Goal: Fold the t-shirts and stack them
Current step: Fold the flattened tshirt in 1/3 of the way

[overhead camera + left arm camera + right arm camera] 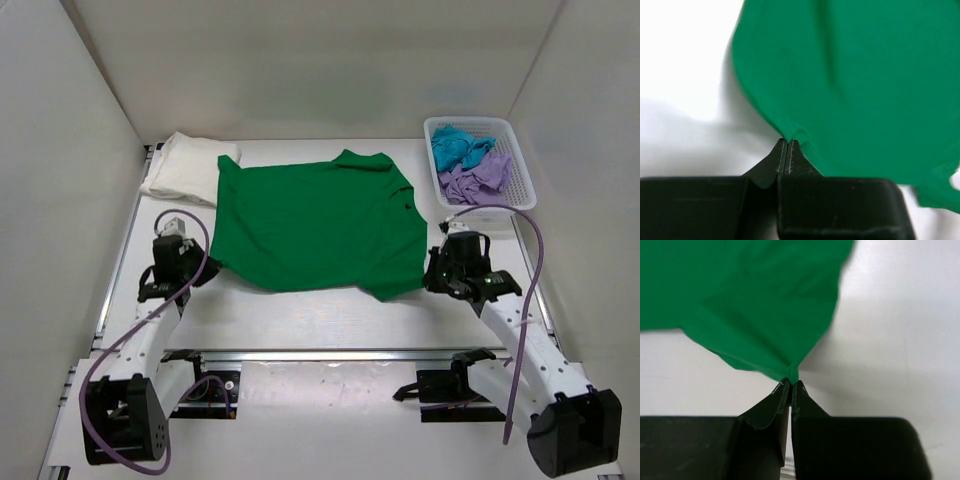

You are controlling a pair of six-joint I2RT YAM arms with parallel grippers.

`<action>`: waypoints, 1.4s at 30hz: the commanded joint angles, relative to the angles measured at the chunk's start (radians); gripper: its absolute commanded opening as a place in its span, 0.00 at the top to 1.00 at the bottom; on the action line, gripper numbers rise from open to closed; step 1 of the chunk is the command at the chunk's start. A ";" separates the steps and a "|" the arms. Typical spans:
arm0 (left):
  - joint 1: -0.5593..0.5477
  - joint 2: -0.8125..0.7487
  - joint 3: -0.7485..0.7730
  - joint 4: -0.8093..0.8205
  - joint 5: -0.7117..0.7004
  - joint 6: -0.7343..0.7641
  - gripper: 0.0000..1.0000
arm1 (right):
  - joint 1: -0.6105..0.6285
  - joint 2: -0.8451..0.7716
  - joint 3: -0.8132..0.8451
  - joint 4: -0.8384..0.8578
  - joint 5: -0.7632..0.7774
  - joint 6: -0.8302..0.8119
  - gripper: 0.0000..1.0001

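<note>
Green t-shirt (315, 225): spread open and mostly flat in the middle of the table, collar toward the right, hem toward the left. Light creasing across the body.

Near-left corner of green t-shirt: pinched in the left gripper (785, 142). The jaws are closed tight together, with a small pucker of cloth caught at the very tips.

Near-right corner of green t-shirt: pinched in the right gripper (791, 381). The jaws are closed, and the cloth gathers to a point at the tips and fans away from them. A shadow shows on the table beneath the cloth beside the tips.

Arms: one at each near corner of the garment, left and right, well apart, both reaching inward from the near edge.

Cream-white t-shirt (190, 168): folded, lying at the far-left of the table. Its right edge touches the far-left corner of the green garment; which one lies over the other cannot be determined.

Teal t-shirt (455, 147): crumpled, in the far half of the basket.

Lilac t-shirt (478, 178): crumpled, in the near half of the basket, touching the teal one.

Basket (470, 122): white plastic lattice, at the far-right corner of the table, near the green garment's right side but apart from it.

Table (300, 320): white surface, white walls on three sides.
</note>
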State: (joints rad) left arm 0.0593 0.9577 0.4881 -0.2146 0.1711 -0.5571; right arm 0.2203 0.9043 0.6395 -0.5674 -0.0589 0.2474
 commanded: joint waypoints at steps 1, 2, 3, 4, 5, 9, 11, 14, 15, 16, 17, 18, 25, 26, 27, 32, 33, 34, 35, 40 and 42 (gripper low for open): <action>0.019 -0.103 -0.060 -0.101 0.004 0.042 1.00 | 0.078 -0.115 0.003 -0.081 0.082 0.088 1.00; 0.022 -0.137 -0.062 -0.133 0.001 0.045 1.00 | 0.156 -0.149 0.035 -0.122 0.115 0.130 1.00; 0.027 -0.158 -0.059 -0.172 -0.007 0.046 1.00 | 0.189 -0.162 0.052 -0.161 0.142 0.147 1.00; 0.008 -0.187 -0.049 -0.205 -0.028 0.055 1.00 | 0.200 -0.168 0.083 -0.192 0.128 0.161 0.99; -0.005 -0.212 -0.042 -0.213 -0.041 0.051 1.00 | 0.185 -0.166 0.113 -0.207 0.111 0.158 1.00; 0.023 -0.212 0.021 -0.269 -0.007 0.051 1.00 | 0.134 -0.176 0.173 -0.232 0.071 0.129 1.00; 0.040 -0.176 0.070 -0.267 -0.005 0.060 1.00 | 0.099 -0.153 0.183 -0.206 0.045 0.100 1.00; 0.019 -0.085 0.121 -0.214 -0.044 0.048 1.00 | -0.010 -0.055 0.198 -0.134 -0.039 0.038 1.00; 0.019 -0.035 0.139 -0.188 -0.053 0.036 1.00 | -0.041 -0.027 0.198 -0.082 -0.054 0.024 0.99; 0.025 0.014 0.159 -0.166 -0.047 0.023 1.00 | -0.076 0.022 0.215 -0.043 -0.059 0.032 1.00; 0.027 0.035 0.168 -0.157 -0.038 0.023 1.00 | -0.084 0.036 0.221 -0.004 -0.067 0.018 1.00; 0.013 0.079 0.194 -0.135 -0.056 0.008 1.00 | -0.091 0.080 0.247 0.012 -0.047 0.010 1.00; -0.009 0.280 0.305 -0.075 -0.107 -0.021 1.00 | -0.130 0.385 0.449 0.133 -0.065 -0.010 1.00; -0.009 0.292 0.317 -0.063 -0.117 -0.020 1.00 | -0.133 0.415 0.466 0.139 -0.067 -0.010 1.00; -0.007 0.332 0.331 -0.059 -0.127 -0.014 1.00 | -0.140 0.447 0.486 0.149 -0.082 -0.002 1.00; -0.019 0.466 0.371 -0.036 -0.166 -0.009 1.00 | -0.135 0.570 0.546 0.205 -0.076 0.003 0.99; -0.016 0.483 0.385 -0.034 -0.159 -0.012 1.00 | -0.136 0.584 0.566 0.204 -0.068 0.003 1.00; -0.016 0.505 0.394 -0.031 -0.165 -0.015 1.00 | -0.133 0.609 0.593 0.199 -0.058 0.001 1.00; -0.015 0.515 0.400 -0.026 -0.170 -0.021 1.00 | -0.121 0.640 0.618 0.204 -0.052 -0.005 1.00; -0.019 0.578 0.414 -0.025 -0.170 -0.011 1.00 | -0.110 0.749 0.709 0.222 -0.038 -0.023 1.00; -0.021 0.596 0.409 -0.025 -0.199 -0.017 1.00 | -0.105 0.794 0.742 0.222 -0.041 -0.026 1.00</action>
State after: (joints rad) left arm 0.0452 1.5467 0.8616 -0.2584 0.0147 -0.5697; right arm 0.1017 1.6695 1.3144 -0.4042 -0.1165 0.2428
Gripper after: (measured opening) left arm 0.022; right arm 0.009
